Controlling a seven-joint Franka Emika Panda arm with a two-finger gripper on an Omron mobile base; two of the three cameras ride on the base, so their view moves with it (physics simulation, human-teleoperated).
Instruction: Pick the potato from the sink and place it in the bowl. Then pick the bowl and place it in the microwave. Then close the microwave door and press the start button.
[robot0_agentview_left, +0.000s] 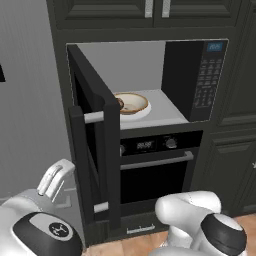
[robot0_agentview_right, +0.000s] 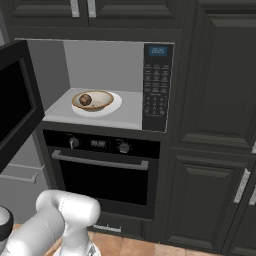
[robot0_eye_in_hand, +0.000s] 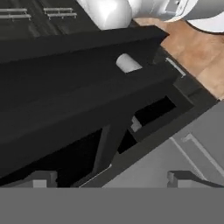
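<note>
Tool (robot0_eye_in_hand: 109, 177) hanging released beside the microwave door (robot0_agentview_left: 97, 150).
Door standing open, its long handle (robot0_agentview_left: 94, 117) running upright, lying just ahead of the tool.

Arm (robot0_agentview_left: 190, 210): glossy white rounded shells, bulbous at the joints. Joint caps black, round, ringed in grey; one cap (robot0_agentview_left: 47, 235) carries a small white emblem. Finger tips (robot0_eye_in_hand: 41, 178) small, dark grey, blocky.

The white arm (robot0_agentview_left: 190, 220) folds low at the near edge of the scene, elbow bent. Its gripper (robot0_eye_in_hand: 109, 179) is spread wide, both dark fingertips (robot0_eye_in_hand: 41, 178) apart and holding nothing.
</note>
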